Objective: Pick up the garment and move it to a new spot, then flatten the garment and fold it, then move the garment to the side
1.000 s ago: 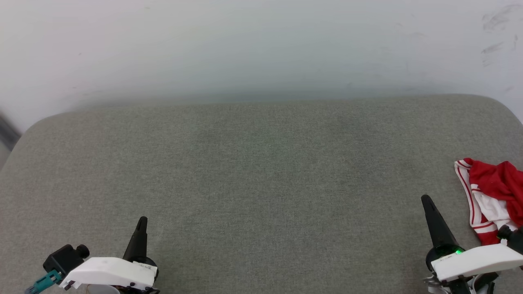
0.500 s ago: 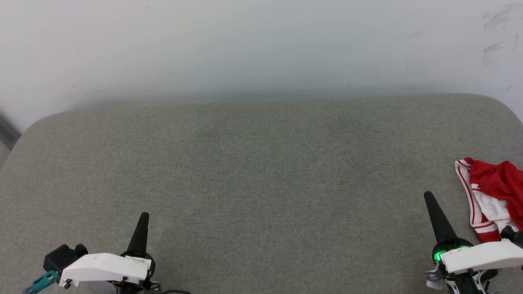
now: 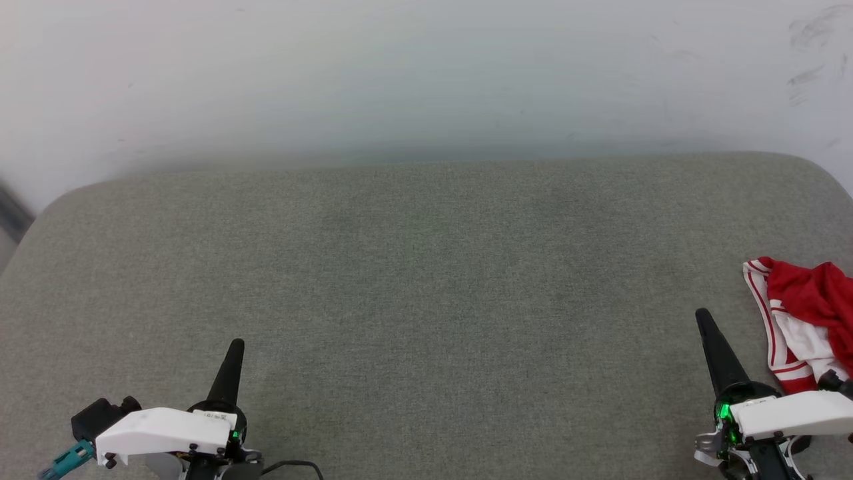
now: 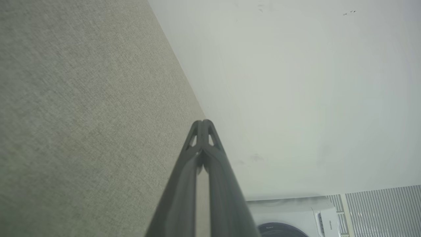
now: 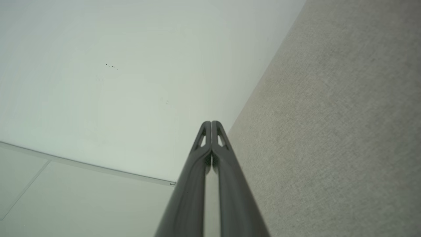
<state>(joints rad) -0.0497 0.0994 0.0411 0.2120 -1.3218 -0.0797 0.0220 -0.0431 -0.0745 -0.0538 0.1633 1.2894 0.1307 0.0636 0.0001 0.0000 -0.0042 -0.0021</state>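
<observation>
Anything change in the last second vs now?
Barely. The left gripper and right gripper each crept slightly up the head view, and the right one also drifted a little toward the garment. Nothing was grasped or released; both are shut and empty. The garment stayed crumpled at the right edge of the grey surface.
</observation>
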